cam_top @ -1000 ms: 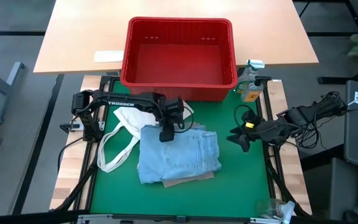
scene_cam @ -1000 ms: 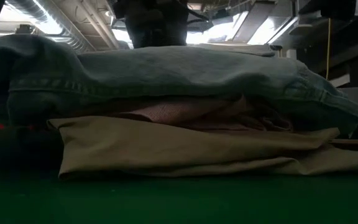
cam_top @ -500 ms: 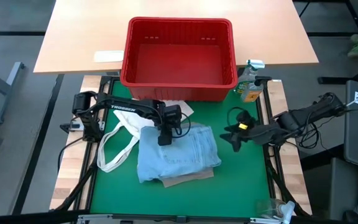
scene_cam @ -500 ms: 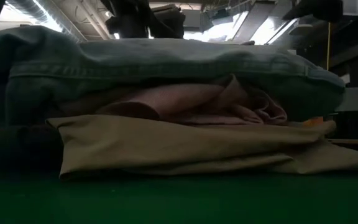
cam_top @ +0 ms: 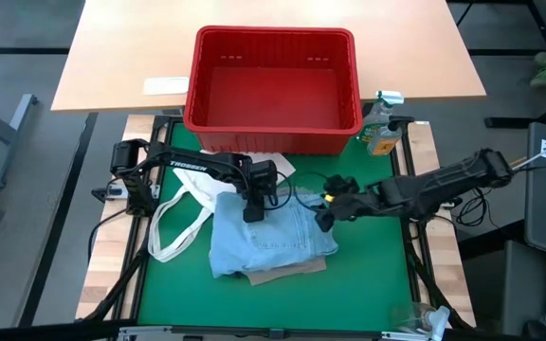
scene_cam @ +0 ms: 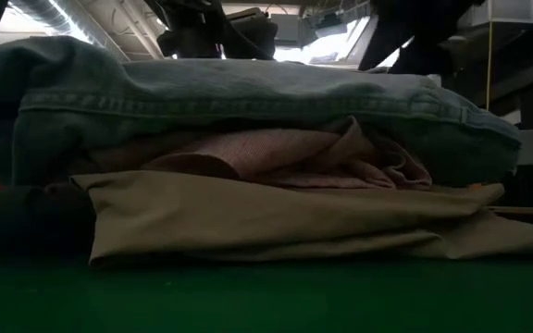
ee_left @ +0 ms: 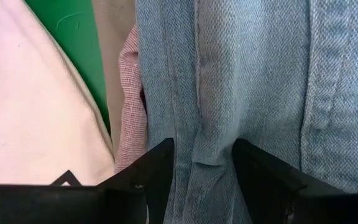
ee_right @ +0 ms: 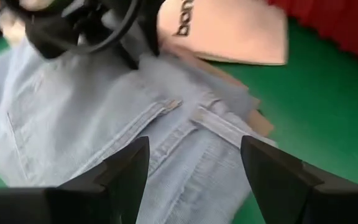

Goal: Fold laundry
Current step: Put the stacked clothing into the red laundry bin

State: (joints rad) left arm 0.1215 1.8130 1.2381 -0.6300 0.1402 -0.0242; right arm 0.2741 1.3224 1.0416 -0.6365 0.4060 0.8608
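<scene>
On the green mat [cam_top: 368, 275], left to right: tote bag [cam_top: 190, 210] flat at the far left; left gripper [cam_top: 251, 210] down on the near-left edge of the jeans [cam_top: 271, 237], fingers [ee_left: 151, 171] partly open and pinching a ridge of denim; jeans folded atop a pink top [scene_cam: 285, 157] and beige trousers [scene_cam: 276, 217], all in one stack at mat centre; right gripper [cam_top: 322, 218] raised above the stack's right edge, fingers [ee_right: 126, 168] spread wide, holding nothing. Likely risk: dragging only the denim and sliding it off the layers beneath, undoing the stack; snagging the tote too. Behind, red basket [cam_top: 275, 123] with nothing visible inside; spray bottle [cam_top: 381, 128] beside it.
</scene>
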